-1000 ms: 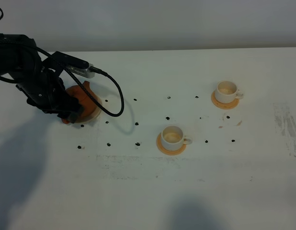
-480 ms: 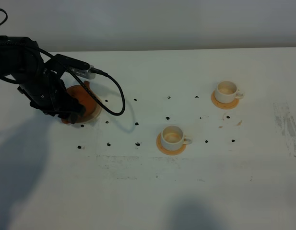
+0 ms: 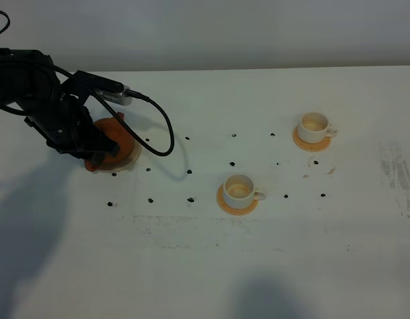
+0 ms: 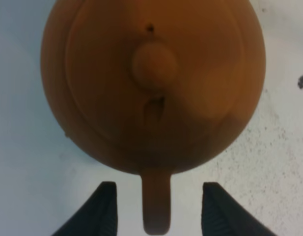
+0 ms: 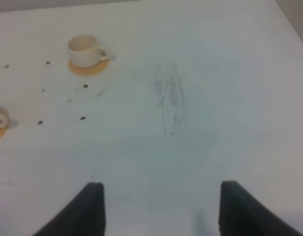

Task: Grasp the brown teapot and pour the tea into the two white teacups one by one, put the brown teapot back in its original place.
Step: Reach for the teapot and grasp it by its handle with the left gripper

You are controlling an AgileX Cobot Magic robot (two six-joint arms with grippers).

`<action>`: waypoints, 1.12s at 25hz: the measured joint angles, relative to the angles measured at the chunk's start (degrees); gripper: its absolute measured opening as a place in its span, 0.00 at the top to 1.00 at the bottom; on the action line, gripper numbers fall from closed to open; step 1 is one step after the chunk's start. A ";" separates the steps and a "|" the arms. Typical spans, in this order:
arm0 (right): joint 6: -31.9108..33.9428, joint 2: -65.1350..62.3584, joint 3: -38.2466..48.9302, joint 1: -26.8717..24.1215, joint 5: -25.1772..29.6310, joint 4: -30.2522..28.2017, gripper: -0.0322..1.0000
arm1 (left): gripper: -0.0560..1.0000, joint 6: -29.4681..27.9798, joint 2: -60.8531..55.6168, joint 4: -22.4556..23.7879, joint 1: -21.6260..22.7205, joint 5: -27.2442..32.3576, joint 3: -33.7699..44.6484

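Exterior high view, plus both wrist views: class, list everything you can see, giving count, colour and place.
brown teapot: one, reddish-brown, on the plate, table's left.
plate: one, cream, under the teapot.
teacups: two, white, one mid-table, one back right, each on a coaster.
coasters: two, orange-tan, under the cups.
black marks: many, scattered mid-table.
table: one, white.
left hand: one, black, open, fingers flanking the teapot's handle.
right hand: one, black, open, above the table's right side.

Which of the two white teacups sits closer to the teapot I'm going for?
The front-centre small white teacup; the other white teacup stands much farther right of the round reddish-brown clay teapot.
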 joint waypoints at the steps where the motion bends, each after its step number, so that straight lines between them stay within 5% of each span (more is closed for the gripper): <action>1: 0.00 0.00 0.00 0.00 0.00 0.00 0.49 | 0.59 -0.19 0.00 0.00 0.00 -0.24 0.00; 20: 0.00 0.00 0.00 0.00 0.00 0.00 0.49 | 0.60 -2.03 1.25 0.00 0.00 -1.12 -0.14; 24: 0.00 0.00 0.00 0.00 0.00 0.00 0.49 | 0.68 -2.93 1.31 0.00 0.00 -0.71 -0.71; 28: 0.00 0.00 0.00 0.00 0.00 0.00 0.49 | 0.86 -2.93 1.31 0.10 0.00 -0.77 -0.97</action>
